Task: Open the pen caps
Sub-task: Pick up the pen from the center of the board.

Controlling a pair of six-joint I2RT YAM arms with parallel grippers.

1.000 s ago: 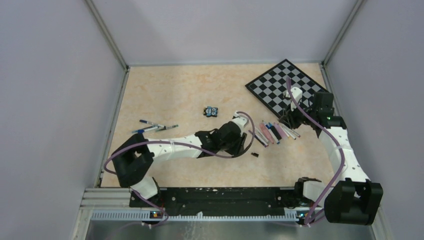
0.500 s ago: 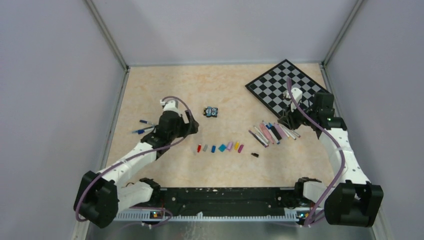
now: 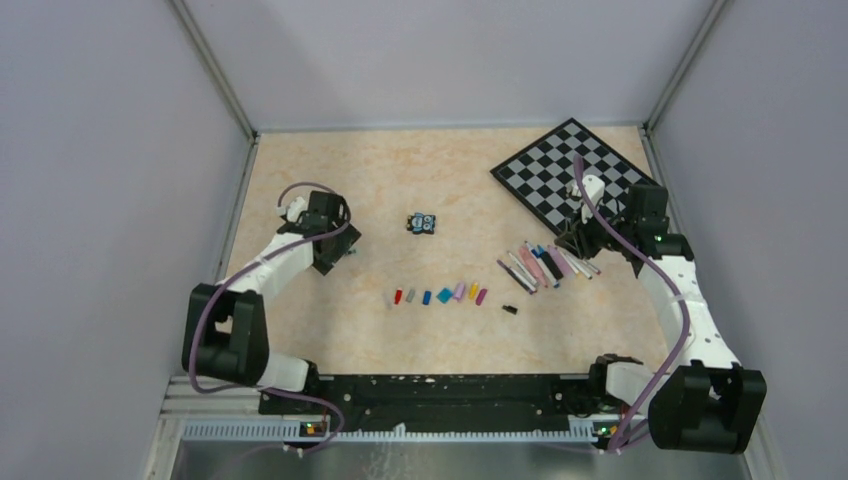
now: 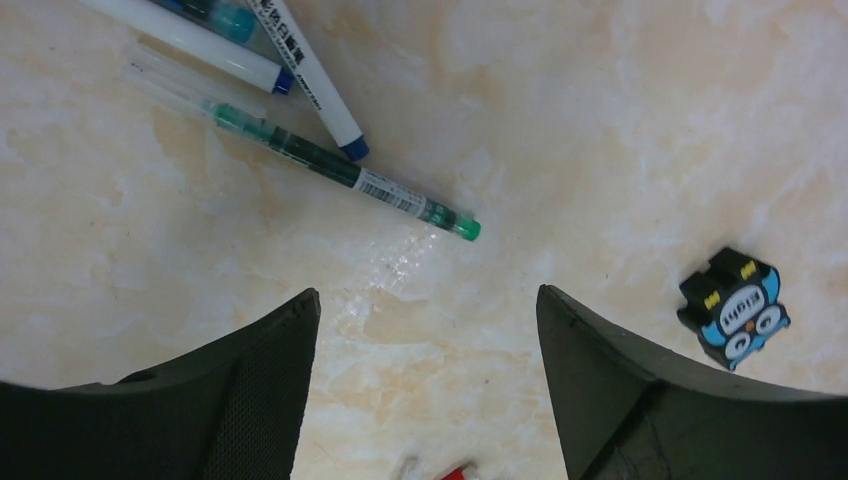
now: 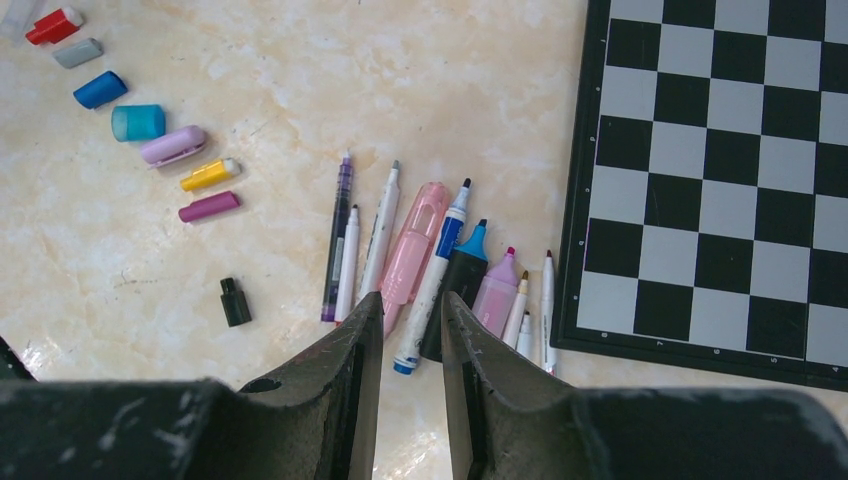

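Note:
Several pen caps (image 3: 440,296) lie in a row mid-table, running from red (image 5: 55,25) through teal (image 5: 138,122) to magenta (image 5: 208,207), with a black cap (image 5: 235,302) set apart. Uncapped pens (image 5: 420,250) are bunched beside the chessboard. In the left wrist view a green pen (image 4: 340,172) and two white pens with blue ends (image 4: 310,85) lie on the table. My left gripper (image 4: 425,295) hovers just short of them, open and empty. My right gripper (image 5: 412,297) hangs over the pen bunch (image 3: 545,265), its jaws a narrow gap apart, holding nothing.
A chessboard (image 3: 570,175) lies at the back right, its dark border (image 5: 590,200) close to the pens. A small black-blue-white toy block (image 3: 422,222) sits behind the cap row, also seen in the left wrist view (image 4: 733,308). Grey walls enclose the table.
My left arm has swung from the table's middle to the left, uncovering the cap row, and its jaws have opened wide. The right arm has not moved.

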